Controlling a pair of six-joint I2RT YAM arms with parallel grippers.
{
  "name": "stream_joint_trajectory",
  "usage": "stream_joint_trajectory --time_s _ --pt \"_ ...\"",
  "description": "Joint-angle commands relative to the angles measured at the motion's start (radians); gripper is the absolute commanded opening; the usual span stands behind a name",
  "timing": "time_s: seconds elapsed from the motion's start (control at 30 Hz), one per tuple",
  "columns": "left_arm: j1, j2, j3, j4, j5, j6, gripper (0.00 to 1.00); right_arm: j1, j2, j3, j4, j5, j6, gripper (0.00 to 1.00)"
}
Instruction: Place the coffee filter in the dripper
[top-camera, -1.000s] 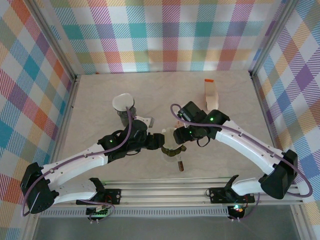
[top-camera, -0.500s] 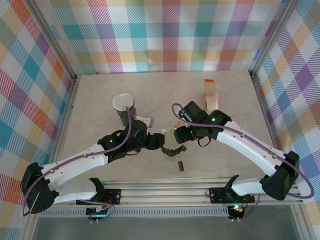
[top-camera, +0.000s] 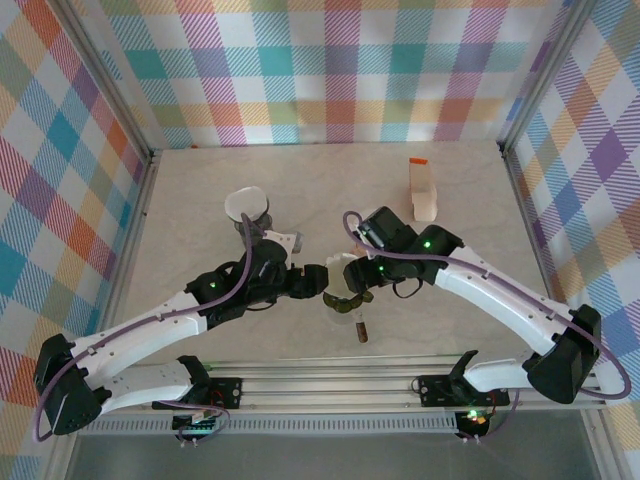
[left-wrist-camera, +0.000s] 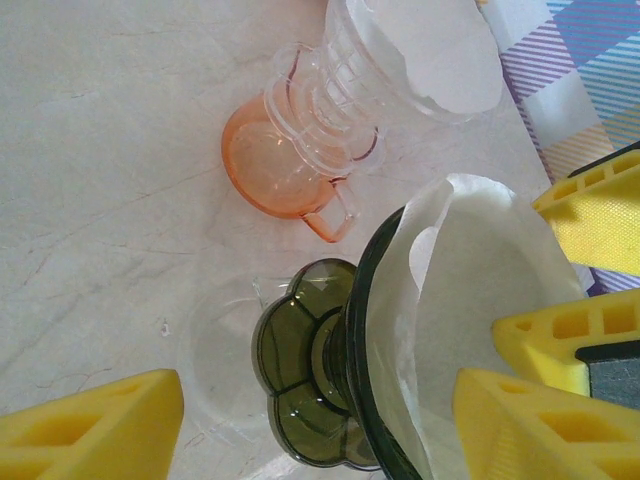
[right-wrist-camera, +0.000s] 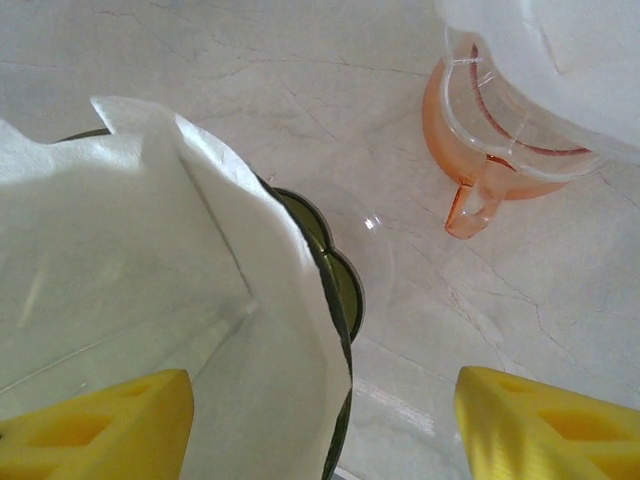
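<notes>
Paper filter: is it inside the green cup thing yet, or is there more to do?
Nearly finished. Done: the white filter sits inside the green dripper, its wavy edge poking above the rim. In hand: nothing; the left gripper and right gripper hang open beside it. Left: probably backing the arms away, maybe settling the paper lower.

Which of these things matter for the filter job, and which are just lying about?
Job: green dripper; white coffee filter in it.
Lying about: clear orange-based dripper; carton at the back; dark cup with white lining.
</notes>
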Motion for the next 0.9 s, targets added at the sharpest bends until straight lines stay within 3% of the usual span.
stream_joint_trajectory --time_s 0.0,0.53,0.87 --pt "0.011 -0.005 0.014 -0.009 -0.007 -0.007 0.68 0.011 -0.002 -0.010 0.017 -0.015 0.016 0.69" --pt "0.012 0.012 -0.015 -0.033 -0.010 -0.001 0.63 0.019 0.017 -0.011 0.025 0.005 0.018 0.72" --pt "0.012 0.021 -0.017 -0.026 -0.005 -0.004 0.62 0.018 0.128 0.050 0.019 0.000 -0.011 0.74"
